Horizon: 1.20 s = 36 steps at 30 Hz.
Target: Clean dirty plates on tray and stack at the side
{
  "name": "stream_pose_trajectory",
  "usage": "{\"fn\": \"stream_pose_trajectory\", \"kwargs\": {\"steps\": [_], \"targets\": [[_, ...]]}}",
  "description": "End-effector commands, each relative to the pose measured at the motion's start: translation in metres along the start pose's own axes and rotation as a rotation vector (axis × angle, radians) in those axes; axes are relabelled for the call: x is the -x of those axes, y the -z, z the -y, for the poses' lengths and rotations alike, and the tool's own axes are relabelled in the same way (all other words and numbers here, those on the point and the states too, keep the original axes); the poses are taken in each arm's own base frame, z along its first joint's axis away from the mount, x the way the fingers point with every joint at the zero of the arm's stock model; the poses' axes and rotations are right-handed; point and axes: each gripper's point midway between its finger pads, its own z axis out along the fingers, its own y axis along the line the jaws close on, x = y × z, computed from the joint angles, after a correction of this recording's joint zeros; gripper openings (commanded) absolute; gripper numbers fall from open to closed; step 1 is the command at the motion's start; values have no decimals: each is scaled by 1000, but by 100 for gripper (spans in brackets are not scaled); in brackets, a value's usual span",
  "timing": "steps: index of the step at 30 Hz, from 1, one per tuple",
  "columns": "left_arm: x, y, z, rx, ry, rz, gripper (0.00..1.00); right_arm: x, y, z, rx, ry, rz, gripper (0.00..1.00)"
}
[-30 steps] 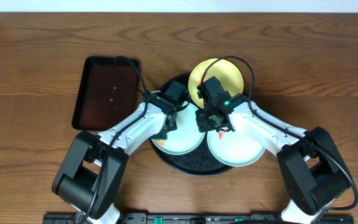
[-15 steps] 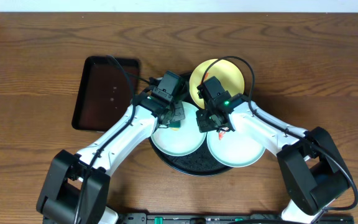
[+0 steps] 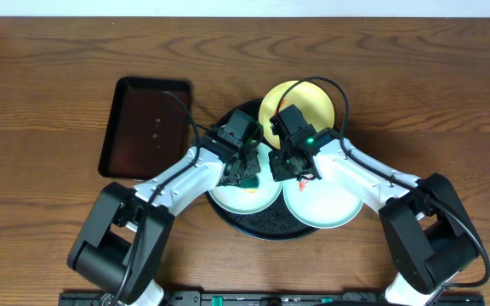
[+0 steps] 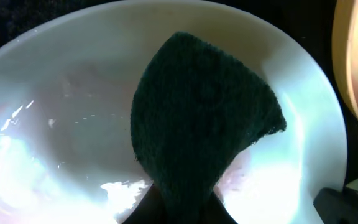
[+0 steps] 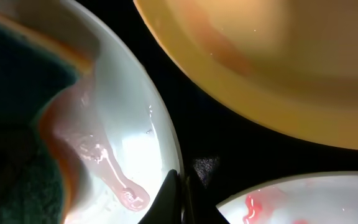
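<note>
Left hand (image 3: pixel 245 167), at 3 o'clock from the rectangular brown tray (image 3: pixel 143 127), is clenched on a dark green sponge (image 4: pixel 197 118). The sponge is pressed flat against the inside of the left mint-white plate (image 3: pixel 232 197), directly below the hand, near the plate's centre. This plate lies at 8 to 9 o'clock on the round black tray (image 3: pixel 270 225). A wet pink film shows on the plate surface beside the sponge.

Right hand (image 5: pixel 178 186) is closed on the 3 o'clock rim of the same plate, with the rim pinched between its fingertips. The two hands are just beside each other over the tray centre.

Yellow plate (image 3: pixel 313 100) lies at 1 o'clock on the tray, overhanging the rim, apart from both hands. It carries a faint orange smear.

Right mint-white plate (image 3: pixel 330 200) lies at 4 o'clock, under the right arm, with a red smear near its edge. The tray rests on the wooden worktop (image 3: pixel 58 51).
</note>
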Motion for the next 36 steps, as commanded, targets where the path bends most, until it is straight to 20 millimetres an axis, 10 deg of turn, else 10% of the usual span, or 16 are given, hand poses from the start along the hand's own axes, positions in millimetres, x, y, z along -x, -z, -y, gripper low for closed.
{"fn": "stream_pose_trajectory", "kwargs": {"steps": [1, 10, 24, 36], "targets": [[-4, -8, -16, 67, -32, -8, 8, -8, -7, 14, -61, -5, -30, 1], [32, 29, -87, 429, -27, 185, 8, -10, -7, 14, -65, -5, -40, 2], [61, 135, -47, 172, 6, 444, 8, 9, 21, 4, -52, 19, -10, 2], [62, 146, -52, 144, 35, 445, 8, 36, 84, -17, -11, 90, 140, 1]]}}
